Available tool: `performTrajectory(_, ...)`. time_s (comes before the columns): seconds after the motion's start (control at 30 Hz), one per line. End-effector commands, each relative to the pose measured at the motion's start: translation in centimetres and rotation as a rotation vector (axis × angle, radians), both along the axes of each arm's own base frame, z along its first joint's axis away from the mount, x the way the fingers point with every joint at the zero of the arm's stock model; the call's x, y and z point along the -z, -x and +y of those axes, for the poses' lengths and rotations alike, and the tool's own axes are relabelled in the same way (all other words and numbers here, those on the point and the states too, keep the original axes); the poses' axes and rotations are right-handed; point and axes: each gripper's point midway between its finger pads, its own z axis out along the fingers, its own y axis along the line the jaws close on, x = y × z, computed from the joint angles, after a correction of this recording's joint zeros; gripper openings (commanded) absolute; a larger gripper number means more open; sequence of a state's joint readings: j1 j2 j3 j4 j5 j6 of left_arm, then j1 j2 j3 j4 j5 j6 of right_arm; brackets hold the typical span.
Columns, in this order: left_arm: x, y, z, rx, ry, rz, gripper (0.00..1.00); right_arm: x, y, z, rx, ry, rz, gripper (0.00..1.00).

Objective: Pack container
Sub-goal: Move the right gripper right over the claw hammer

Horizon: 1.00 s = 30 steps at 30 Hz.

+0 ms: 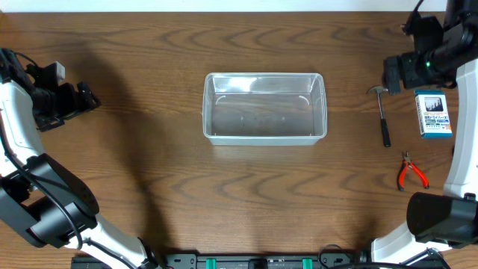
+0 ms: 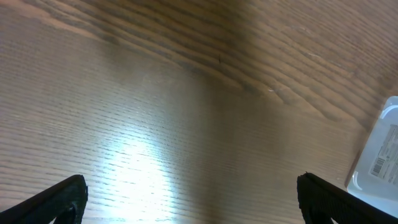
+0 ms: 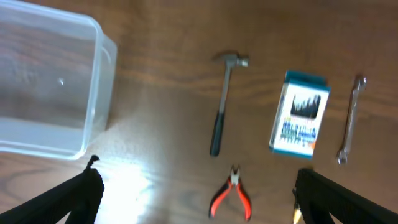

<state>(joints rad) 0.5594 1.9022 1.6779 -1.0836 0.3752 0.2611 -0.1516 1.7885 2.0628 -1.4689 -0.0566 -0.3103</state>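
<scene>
The container sits empty at the middle of the table, long side across, with every tool outside it on the right: the hammer nearest, then the blue-and-white box, the red-handled pliers closer to the robot, and a wrench just beyond the box. The right gripper hangs above these tools with its fingers spread wide and nothing between them; the left gripper is likewise wide open and empty, far off over bare wood with only a corner of the tub at the edge of its view. The likely trouble lies in the first pick. The hammer's slim handle lies flat on the wood, so fingers coming down too low would probably scrape the table or nudge the handle aside, and a grip far from the head may let the heavy end swing and drop. The tub looks light and its clear rim is hard to read, so a carried tool clipping that rim could shove it out of place or tip it
</scene>
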Motion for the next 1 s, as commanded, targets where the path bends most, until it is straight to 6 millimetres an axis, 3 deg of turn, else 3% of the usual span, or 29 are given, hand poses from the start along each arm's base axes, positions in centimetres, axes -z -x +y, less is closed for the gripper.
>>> performTrajectory(0.0,-0.1,0.3,-0.6,-0.037,0.045,0.022,0.98,0.6,-0.3,0.4,0.017,-0.045,0.005,0.99)
performTrajectory(0.13,-0.8,-0.4,-3.5,0.133,0.115,-0.047,0.98,0.9,-0.3,0.4,0.040,-0.056,0.015,0.99)
performTrajectory(0.47,0.2,-1.1,-9.3,0.440,-0.024,0.022,0.98,1.0,-0.2,0.4,0.041,-0.057,0.021,0.99)
performTrajectory(0.97,1.0,-1.4,-11.6,0.637,-0.276,0.126,0.98,4.6,0.2,0.5,0.054,-0.071,0.097,0.99)
